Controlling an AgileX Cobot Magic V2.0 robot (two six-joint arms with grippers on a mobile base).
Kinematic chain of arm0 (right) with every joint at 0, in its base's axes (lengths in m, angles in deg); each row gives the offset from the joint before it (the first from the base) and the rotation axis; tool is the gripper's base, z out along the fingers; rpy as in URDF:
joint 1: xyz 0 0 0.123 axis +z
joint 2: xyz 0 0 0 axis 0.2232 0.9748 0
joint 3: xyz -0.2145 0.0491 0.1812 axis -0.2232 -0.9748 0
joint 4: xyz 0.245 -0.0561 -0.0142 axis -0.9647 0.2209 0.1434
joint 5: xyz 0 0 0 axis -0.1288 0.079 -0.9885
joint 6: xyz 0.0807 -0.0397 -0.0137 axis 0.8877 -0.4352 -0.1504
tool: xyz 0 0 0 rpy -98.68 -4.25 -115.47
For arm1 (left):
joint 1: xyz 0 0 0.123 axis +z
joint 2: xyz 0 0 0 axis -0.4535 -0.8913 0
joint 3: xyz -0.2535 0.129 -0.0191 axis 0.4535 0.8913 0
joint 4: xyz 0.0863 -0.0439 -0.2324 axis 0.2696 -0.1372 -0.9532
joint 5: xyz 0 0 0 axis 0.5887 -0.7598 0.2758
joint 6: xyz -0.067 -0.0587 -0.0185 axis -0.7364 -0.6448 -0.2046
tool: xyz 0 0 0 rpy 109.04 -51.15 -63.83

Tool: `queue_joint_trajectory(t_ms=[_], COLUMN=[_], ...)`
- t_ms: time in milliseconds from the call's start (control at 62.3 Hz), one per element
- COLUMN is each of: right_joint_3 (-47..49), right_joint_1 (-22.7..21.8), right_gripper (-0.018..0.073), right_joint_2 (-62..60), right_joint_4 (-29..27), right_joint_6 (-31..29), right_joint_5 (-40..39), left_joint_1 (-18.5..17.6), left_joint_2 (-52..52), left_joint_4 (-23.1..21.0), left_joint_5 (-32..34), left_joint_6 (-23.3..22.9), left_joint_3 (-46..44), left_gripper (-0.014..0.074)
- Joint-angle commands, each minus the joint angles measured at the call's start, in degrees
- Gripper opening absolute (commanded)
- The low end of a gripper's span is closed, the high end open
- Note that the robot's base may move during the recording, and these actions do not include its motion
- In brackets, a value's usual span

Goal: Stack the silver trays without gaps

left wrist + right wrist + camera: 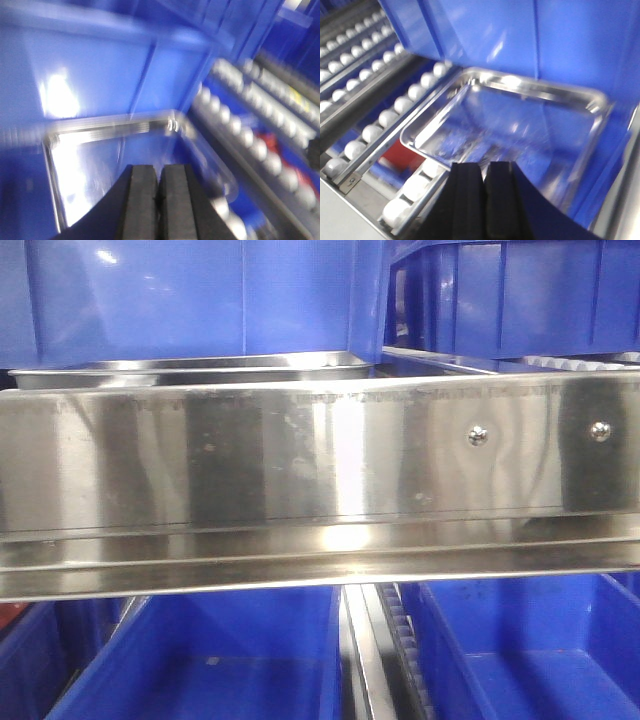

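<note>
I'm hovering the left gripper (157, 200) and right gripper (482, 200), pads pressed together and empty, each facing a silver tray (540, 89) at twelve o'clock (probably lining up rim grabs).

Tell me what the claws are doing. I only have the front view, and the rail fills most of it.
Observer: Left claw is shut, gripping nothing.
Operator: Right one?
Observer: Right claw is shut as well, and empty.
Operator: Any tray near it?
Observer: Yes. In the right wrist view a tray lies just ahead of it. It looks empty, with rollers along its left side.
</note>
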Motion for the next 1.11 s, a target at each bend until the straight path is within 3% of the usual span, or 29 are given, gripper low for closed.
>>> queue_joint_trajectory(t_ms=[0,64,128,225,305,369,626,882,1091], right_joint_3=[3.62,5.88,7.85,10.92,12.55,13.71,15.39,15.39,15.72], right_joint_1=[2.9,5.17,6.24,6.75,6.75,6.75,6.75,6.65,5.8], right_gripper=[-0.0077,-0.0077,-0.0077,-0.0077,-0.0077,-0.0077,-0.0077,-0.0077,-0.0077], right_joint_2=[1.94,3.09,4.33,6.78,8.5,9.7,13.85,17.48,17.51], right_joint_4=[1.79,6.61,12.39,23.66,31.19,34.95,37.61,37.5,37.74], right_joint_6=[1.44,2.86,7.95,18.26,27.63,31.84,34.7,34.7,34.7], right_joint_5=[1.69,1.58,2.21,5.9,9.25,11.56,18.8,19.46,19.34], left_joint_1=[-1.27,-2.11,-2.25,-1.56,-0.82,-0.82,-0.82,-0.82,-0.82], left_joint_2=[-0.15,0.26,0.15,-1.02,-2.65,-4.46,-12.12,-18.74,-20.4], left_joint_4=[-0.34,1.52,4.97,10.26,11.0,11.0,10.89,11.01,11.8], left_joint_5=[-4.73,-2.81,0.25,2.5,3.32,3.58,0.19,0.19,0.94], left_joint_6=[-0.38,-0.38,-1.03,-6.81,-7.7,-7.7,-8.06,-9.42,-9.42], left_joint_3=[-2.64,-2.81,-2.81,-2.81,-2.81,-2.81,-2.81,-2.92,-2.92], left_gripper=[-0.0012,-0.0012,-0.0012,-0.0012,-0.0012,-0.0012,-0.0012,-0.0011,0.0122])
